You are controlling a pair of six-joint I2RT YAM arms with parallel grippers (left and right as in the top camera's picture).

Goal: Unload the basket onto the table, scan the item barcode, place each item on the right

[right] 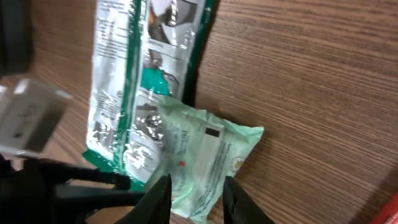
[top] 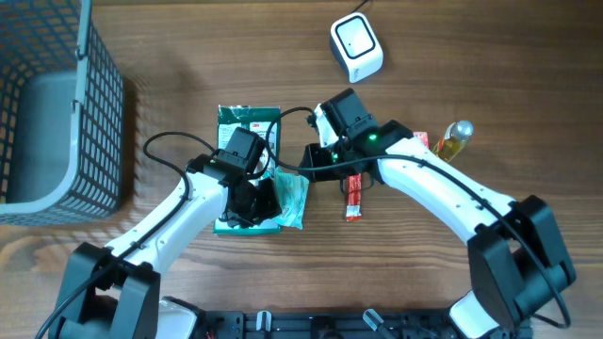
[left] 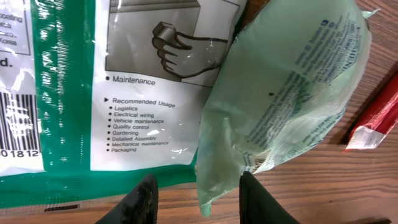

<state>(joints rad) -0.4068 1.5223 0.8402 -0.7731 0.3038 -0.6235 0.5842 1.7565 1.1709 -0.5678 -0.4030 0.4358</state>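
A pale green pouch (top: 292, 200) lies on the wooden table, partly overlapping a larger green-and-white packet (top: 249, 121). My left gripper (top: 252, 202) hovers at their lower edge. In the left wrist view it (left: 200, 202) is open, and the pouch's (left: 292, 81) lower corner hangs between the fingers without touching them. A barcode (left: 18, 121) shows on the packet (left: 149, 93). My right gripper (top: 311, 162) comes in from the right. In its own view it (right: 196, 200) stands open just above the pouch (right: 205, 165). The white scanner (top: 356, 47) sits at the back.
A red stick pack (top: 354, 196) lies just right of the pouch. A small bottle with yellow liquid (top: 455, 139) lies further right. A grey wire basket (top: 57, 113) fills the far left. Cables loop around both arms near the packet.
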